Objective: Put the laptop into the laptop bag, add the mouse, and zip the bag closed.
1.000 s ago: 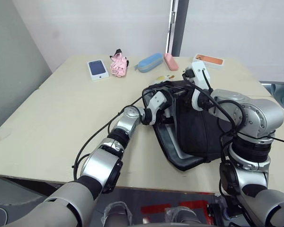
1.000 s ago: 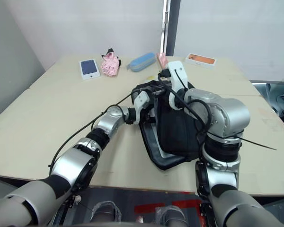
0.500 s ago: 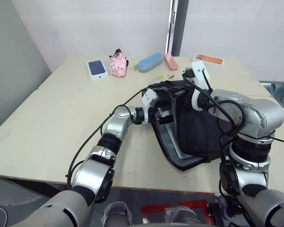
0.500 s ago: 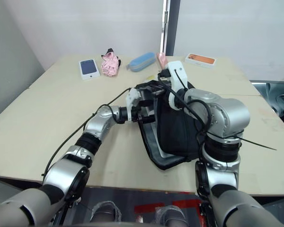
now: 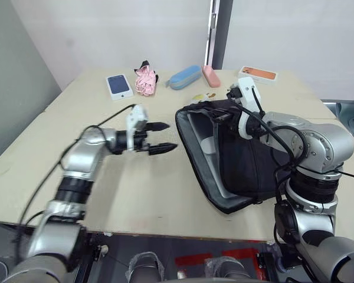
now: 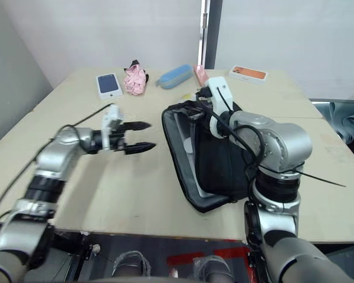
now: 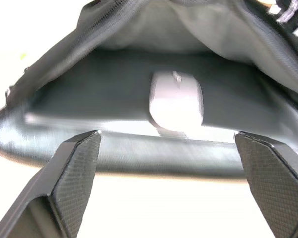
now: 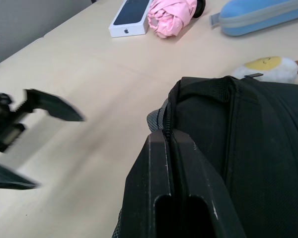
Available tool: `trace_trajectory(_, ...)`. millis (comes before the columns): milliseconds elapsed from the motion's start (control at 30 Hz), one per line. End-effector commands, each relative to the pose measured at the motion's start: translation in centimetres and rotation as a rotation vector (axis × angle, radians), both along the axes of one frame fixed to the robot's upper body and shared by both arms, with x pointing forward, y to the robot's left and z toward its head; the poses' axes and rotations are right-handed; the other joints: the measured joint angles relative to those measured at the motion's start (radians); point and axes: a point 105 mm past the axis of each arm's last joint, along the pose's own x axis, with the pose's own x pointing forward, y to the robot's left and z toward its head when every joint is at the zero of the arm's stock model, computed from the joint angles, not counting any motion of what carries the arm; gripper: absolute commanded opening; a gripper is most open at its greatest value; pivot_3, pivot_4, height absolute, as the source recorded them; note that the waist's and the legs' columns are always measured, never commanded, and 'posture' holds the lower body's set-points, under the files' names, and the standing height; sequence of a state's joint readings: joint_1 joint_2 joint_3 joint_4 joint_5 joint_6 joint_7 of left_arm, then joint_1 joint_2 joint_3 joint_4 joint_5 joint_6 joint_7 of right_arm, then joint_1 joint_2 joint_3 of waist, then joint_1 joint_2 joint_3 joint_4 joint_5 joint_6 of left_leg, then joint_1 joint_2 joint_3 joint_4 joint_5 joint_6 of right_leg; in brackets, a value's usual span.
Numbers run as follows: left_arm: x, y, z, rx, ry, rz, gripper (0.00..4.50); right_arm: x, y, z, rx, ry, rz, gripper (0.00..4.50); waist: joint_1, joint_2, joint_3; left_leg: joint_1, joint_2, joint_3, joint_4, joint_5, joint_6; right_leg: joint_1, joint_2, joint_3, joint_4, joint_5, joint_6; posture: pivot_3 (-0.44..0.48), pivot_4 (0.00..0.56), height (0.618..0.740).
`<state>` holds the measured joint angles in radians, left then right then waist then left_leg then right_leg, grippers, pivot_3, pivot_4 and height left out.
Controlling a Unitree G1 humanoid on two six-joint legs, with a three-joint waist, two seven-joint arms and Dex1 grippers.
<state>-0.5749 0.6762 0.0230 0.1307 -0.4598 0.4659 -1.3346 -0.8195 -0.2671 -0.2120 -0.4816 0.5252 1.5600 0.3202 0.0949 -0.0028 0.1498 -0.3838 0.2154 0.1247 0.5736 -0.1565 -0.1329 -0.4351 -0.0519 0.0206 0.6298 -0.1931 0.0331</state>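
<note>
**Left arm free, right arm clamped**

The left gripper (image 5: 163, 137) hovers with its black fingers spread wide, arm reaching forward. The right gripper (image 8: 170, 148), forearm bent inward, pinches the black fabric laptop bag (image 5: 248, 162) at its rim.

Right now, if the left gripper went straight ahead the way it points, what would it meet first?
Probably the open mouth of the laptop bag: the left gripper faces it, with the mouse inside beyond.

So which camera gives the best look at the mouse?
The left wrist view: the mouse lies inside the open bag, on the laptop, seen straight on. The two eye views give just a pale glimpse in the bag's mouth, and the right wrist view looks at the bag's outside.
</note>
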Motion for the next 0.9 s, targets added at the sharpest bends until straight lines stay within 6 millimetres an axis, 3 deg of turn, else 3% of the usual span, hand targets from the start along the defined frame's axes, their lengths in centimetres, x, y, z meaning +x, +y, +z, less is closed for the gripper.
trace_trajectory(33, -3.0, 2.4, 2.2, 0.017, 0.057, -0.1, 4.47, -1.4, 1.4, 0.9, -0.007, -0.104, 0.13, 0.0, 0.003, 0.0, 0.0, 0.0, 0.0, 0.0, 0.0, 0.0, 0.0, 0.0, 0.0, 0.0, 0.0, 0.0, 0.0, 0.0, 0.15, 0.74)
trace_trajectory(233, -5.1, 5.9, 3.3, 0.096, 0.147, -0.116, 4.47, -1.8, 2.4, -1.2, -0.114, -0.175, 0.297, 0.0, 0.0, 0.001, 0.001, 0.001, 0.0, 0.0, 0.0, 0.0, 0.0, 0.0, 0.0, 0.0, 0.001, -0.003, -0.005, 0.0, 0.15, 0.74)
trace_trajectory(433, -6.0, 8.3, 3.9, 0.159, 0.188, -0.062, 4.47, -2.8, 2.7, -1.3, -0.224, -0.298, 0.531, 0.0, -0.008, 0.001, 0.001, 0.0, 0.001, 0.0, 0.001, 0.0, 0.0, 0.0, 0.0, 0.0, 0.001, -0.003, -0.005, 0.0, 0.15, 0.74)
trace_trajectory(600, -6.1, 9.9, 3.9, 0.207, 0.181, -0.017, 4.47, -5.8, 2.8, -1.9, -0.243, -0.316, 0.854, 0.0, -0.01, 0.001, 0.001, 0.0, 0.001, 0.001, 0.001, 0.0, 0.0, -0.001, 0.0, 0.0, 0.001, -0.003, -0.005, 0.0, 0.15, 0.74)
trace_trajectory(800, -6.7, 11.0, 4.5, 0.234, 0.165, 0.002, 4.47, -6.6, 2.2, -2.5, -0.239, -0.289, 0.972, 0.0, -0.014, 0.001, 0.0, 0.0, 0.001, 0.0, 0.002, -0.003, 0.005, -0.001, 0.001, 0.0, 0.003, -0.004, -0.006, 0.0, 0.15, 0.74)
trace_trajectory(900, -7.0, 11.1, 4.9, 0.231, 0.146, -0.004, 4.47, -6.0, 1.9, -2.7, -0.251, -0.281, 0.967, 0.0, -0.011, 0.0, 0.0, 0.0, 0.001, 0.0, 0.004, -0.004, 0.007, -0.001, 0.0, 0.0, 0.004, -0.004, -0.006, 0.0, 0.15, 0.74)
